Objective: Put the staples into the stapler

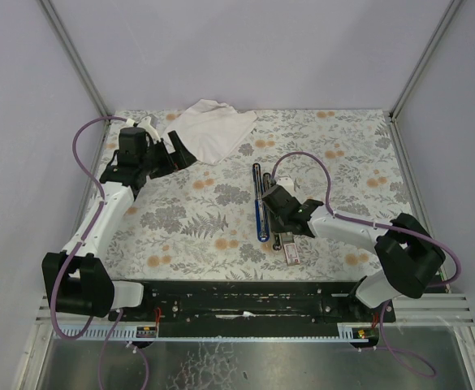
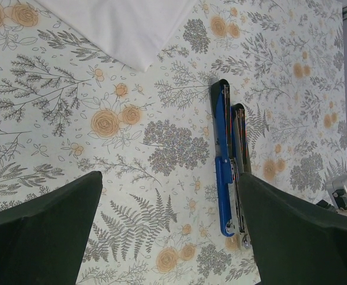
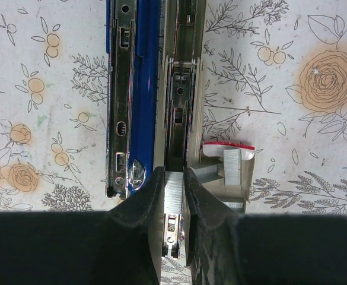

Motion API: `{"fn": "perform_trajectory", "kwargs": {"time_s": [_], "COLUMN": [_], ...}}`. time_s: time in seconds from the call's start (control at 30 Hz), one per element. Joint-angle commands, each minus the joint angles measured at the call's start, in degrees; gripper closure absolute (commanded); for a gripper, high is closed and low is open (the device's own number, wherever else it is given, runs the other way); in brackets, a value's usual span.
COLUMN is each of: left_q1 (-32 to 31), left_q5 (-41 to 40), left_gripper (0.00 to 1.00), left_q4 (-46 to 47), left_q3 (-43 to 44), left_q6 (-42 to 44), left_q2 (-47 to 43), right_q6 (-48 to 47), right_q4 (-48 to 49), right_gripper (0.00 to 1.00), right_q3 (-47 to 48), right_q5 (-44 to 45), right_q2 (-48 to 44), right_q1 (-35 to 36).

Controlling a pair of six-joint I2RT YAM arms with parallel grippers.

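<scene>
A: Right gripper [image 3: 173, 199]?
B: Fingers pinch a staple strip [image 3: 174, 185] at the near end of the open silver stapler [image 3: 182, 89].
A: Rest of the staples?
B: In the staple box [image 3: 228, 149], just right of that stapler. Blue stapler [image 3: 139, 89] lies alongside on the left.
A: Left gripper [image 2: 170, 196]?
B: Fingers spread wide, above the table, near the white cloth [image 2: 120, 29].

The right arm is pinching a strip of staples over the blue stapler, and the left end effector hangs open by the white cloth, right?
Not quite. The right wrist view shows the right end effector pinching the staple strip over the silvery stapler lying beside the blue stapler, not over the blue one. The left end effector does hang open by the white cloth.
</scene>
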Motion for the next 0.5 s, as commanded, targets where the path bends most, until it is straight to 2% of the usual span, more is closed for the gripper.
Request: {"fn": "perform_trajectory", "kwargs": {"time_s": [0.0, 0.23, 0.47], "left_q1": [0.81, 1.20, 1.42], "left_q5": [2.16, 2.72, 3.00], "left_gripper": [0.03, 0.03, 0.03], "left_q4": [2.37, 2.56, 2.63], "left_q3": [-0.81, -0.86, -0.98], "left_q6": [-0.75, -0.82, -0.85], "left_q2": [-0.36, -0.33, -0.46], "right_q6": [0.83, 0.65, -0.40], "right_q4": [1.27, 0.77, -1.91], "right_gripper": [0.85, 0.83, 0.59], "right_q3": [1.03, 1.15, 3.25], "right_q5": [0.29, 0.52, 1.46], "right_q2": [-0.08, 0.49, -0.37], "right_q1": [0.76, 0.76, 0.76]}}
